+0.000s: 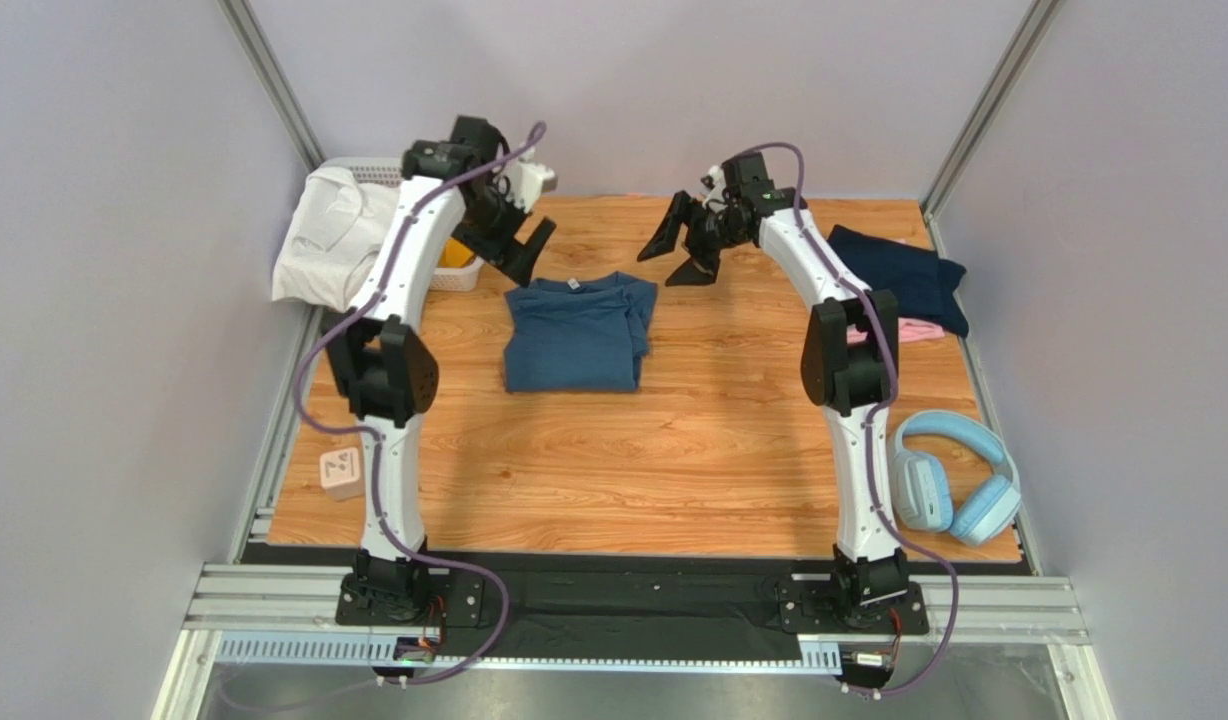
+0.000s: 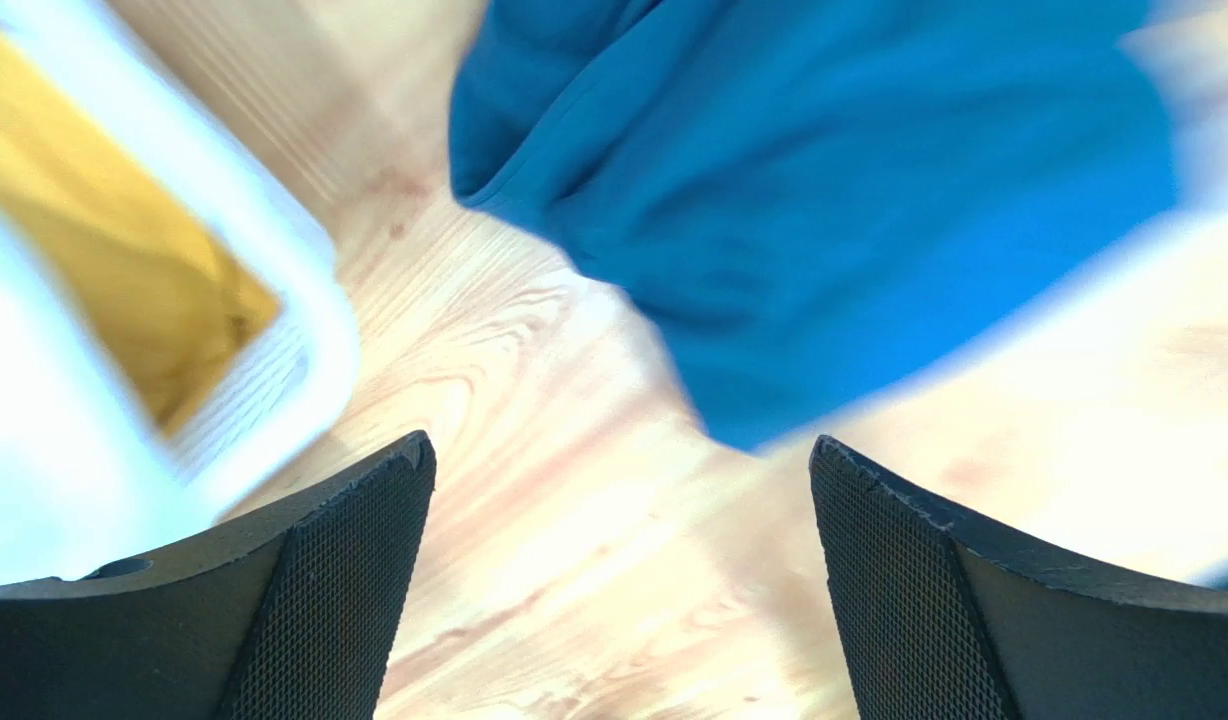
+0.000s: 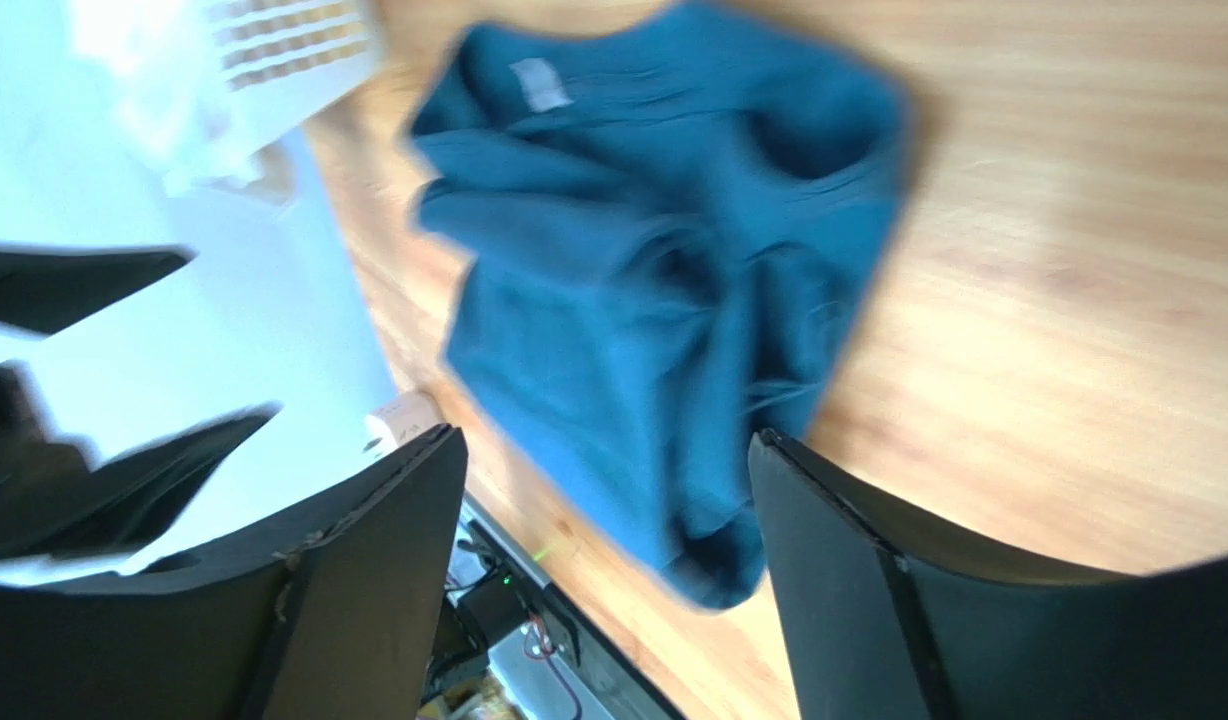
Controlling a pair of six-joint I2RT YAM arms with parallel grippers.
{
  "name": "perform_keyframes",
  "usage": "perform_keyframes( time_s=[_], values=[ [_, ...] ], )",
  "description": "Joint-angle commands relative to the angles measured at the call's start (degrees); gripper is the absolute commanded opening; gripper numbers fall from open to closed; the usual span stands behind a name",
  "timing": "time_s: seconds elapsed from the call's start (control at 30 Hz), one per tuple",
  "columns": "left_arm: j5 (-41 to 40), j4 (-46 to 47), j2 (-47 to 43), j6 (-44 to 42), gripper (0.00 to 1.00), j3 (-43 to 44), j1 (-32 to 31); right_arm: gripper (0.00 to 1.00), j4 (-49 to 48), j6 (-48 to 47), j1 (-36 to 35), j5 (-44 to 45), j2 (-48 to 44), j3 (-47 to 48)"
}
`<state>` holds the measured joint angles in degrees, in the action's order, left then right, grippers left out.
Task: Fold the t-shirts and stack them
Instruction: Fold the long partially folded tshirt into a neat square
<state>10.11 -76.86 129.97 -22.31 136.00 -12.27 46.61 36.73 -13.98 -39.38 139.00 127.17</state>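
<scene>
A slate-blue t-shirt point(image 1: 580, 332) lies folded in a rough rectangle on the wooden table, collar at the far side. It also shows in the left wrist view point(image 2: 831, 195) and the right wrist view point(image 3: 665, 285). My left gripper point(image 1: 521, 252) is open and empty, raised just off the shirt's far left corner. My right gripper point(image 1: 679, 252) is open and empty, raised off its far right corner. A dark navy shirt point(image 1: 901, 276) lies at the right with a pink one point(image 1: 903, 333) under its near edge. A white garment point(image 1: 330, 234) drapes over the basket, with orange cloth point(image 1: 458, 255) inside.
A white lattice basket point(image 2: 297, 360) stands at the far left corner. Light-blue headphones point(image 1: 958, 477) lie at the near right. A small wooden block point(image 1: 341, 473) sits at the near left edge. Grey walls close in three sides.
</scene>
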Motion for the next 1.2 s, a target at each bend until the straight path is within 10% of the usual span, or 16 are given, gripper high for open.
perform_keyframes(
  time_s=[0.0,0.2,0.6,0.97,1.17],
  values=[
    [20.0,-5.8,-18.3,1.4,1.00,-2.1,1.3,0.77,-1.3,-3.6,-4.0,-4.0,-9.9,-0.7],
    [34.3,-0.9,-28.5,1.6,1.00,-10.3,1.9,0.80,-4.9,-1.4,-12.1,-10.7,-9.7,-5.7],
    [32.6,-0.1,-31.8,1.2,1.00,-19.4,4.1,0.82,-13.3,7.5,-15.2,-22.5,7.1,-11.0],
    [30.6,-0.6,-30.4,1.0,1.00,-18.8,4.3,0.91,-9.5,5.7,-14.7,-20.8,-0.8,-14.1],
    [30.6,0.4,-31.2,2.6,1.00,-19.2,4.3,1.00,3.0,-3.5,-15.4,-5.8,-4.7,0.2]
  ],
)
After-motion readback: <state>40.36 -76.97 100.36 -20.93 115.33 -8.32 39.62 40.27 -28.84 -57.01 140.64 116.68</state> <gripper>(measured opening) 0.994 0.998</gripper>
